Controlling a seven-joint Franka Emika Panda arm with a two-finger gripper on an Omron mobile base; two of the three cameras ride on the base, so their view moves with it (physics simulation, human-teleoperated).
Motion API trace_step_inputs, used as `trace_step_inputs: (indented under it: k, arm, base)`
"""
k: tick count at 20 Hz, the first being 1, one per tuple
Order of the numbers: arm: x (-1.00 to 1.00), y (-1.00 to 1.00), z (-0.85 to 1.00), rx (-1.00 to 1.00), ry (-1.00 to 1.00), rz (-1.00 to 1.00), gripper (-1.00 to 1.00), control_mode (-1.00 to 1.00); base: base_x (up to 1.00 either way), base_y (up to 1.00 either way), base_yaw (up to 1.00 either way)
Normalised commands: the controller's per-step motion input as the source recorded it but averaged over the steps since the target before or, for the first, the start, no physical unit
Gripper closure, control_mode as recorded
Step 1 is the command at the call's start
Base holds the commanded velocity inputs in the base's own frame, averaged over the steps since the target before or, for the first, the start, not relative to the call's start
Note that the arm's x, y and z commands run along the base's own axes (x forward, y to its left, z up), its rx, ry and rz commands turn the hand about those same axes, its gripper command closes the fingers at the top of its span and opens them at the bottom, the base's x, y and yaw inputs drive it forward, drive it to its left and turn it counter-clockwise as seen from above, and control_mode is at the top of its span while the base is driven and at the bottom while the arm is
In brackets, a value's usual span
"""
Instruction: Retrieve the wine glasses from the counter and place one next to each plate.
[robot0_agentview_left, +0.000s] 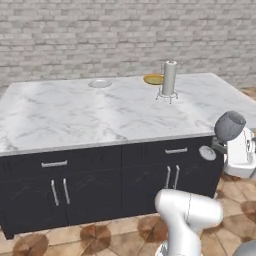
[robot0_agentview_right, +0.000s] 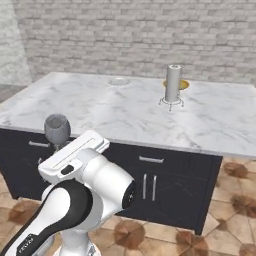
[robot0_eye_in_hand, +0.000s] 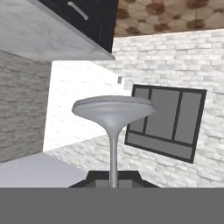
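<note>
My gripper is shut on the thin stem of a grey-tinted wine glass, held in the air off the island's near right corner. The same glass rises above the hand in the right base view, and its stem runs up from between the fingertips in the hand view. Two plates lie at the island's far edge: a white-grey plate and a yellow-orange plate, partly behind the paper-towel roll. The second wine glass and the counter with the sink are out of view.
The marble-topped island over black cabinets spans the scene in front of the base. A paper-towel roll on a wire stand stands near the yellow plate. A brick wall runs behind, with tiled floor around the island.
</note>
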Motion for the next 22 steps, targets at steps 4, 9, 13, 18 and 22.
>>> trace_step_inputs:
  k: [4,9,13,18,22]
  arm:
    - [0.00,0.00,0.00,0.00,0.00,0.00,1.00,1.00]
    - [0.00,0.00,0.00,0.00,0.00,0.00,1.00,1.00]
    - [0.00,0.00,0.00,0.00,0.00,0.00,1.00,1.00]
    - [0.00,0.00,0.00,0.00,0.00,0.00,1.00,1.00]
    - [0.00,0.00,0.00,0.00,0.00,0.00,1.00,1.00]
  base:
    - [0.08,-1.00,0.00]
    - [0.11,-1.00,0.00]
    - [0.14,-1.00,0.00]
    - [0.18,-1.00,0.00]
    - [0.22,-1.00,0.00]
